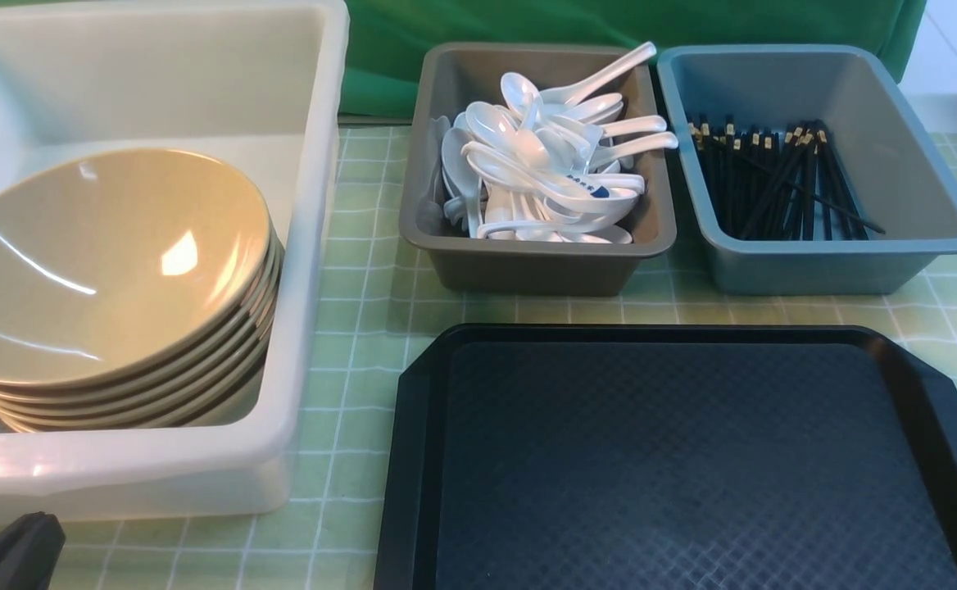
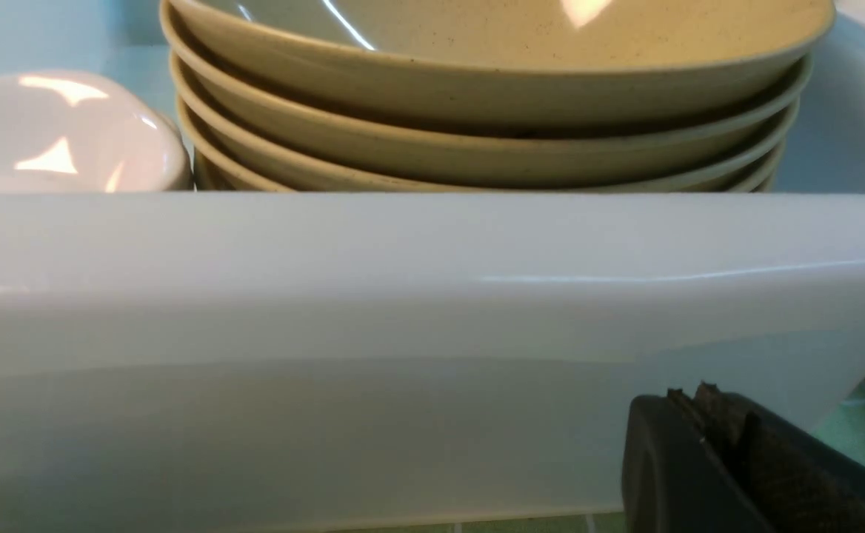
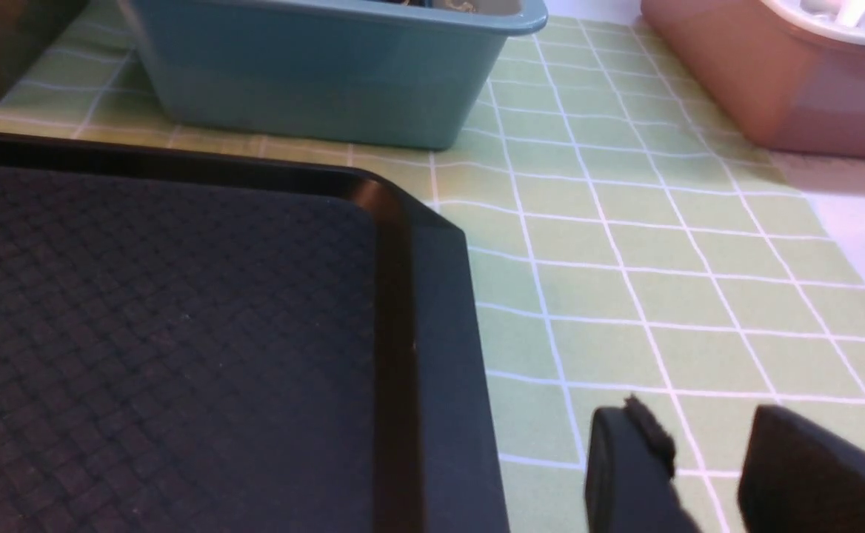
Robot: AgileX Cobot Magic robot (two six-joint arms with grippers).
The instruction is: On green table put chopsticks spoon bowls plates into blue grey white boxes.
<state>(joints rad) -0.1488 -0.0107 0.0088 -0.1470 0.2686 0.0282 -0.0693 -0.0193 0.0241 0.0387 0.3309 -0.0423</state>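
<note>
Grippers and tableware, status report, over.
Left gripper shut, empty. Right gripper open, empty. Bowls stacked in white box, spoons in grey, chopsticks in blue. Black tray bare where visible.

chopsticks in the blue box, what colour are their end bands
Gold bands on the black chopsticks; the front view shows them best.

No lettering, label, brand, number or sign can be read in any view, neither beyond the closed fingers of the left gripper (image 2: 688, 403) nor beyond the parted fingers of the right gripper (image 3: 706, 414). On one spoon (image 1: 597, 192), well apart from both, a small dark-blue mark can be seen, too small to be read.
</note>
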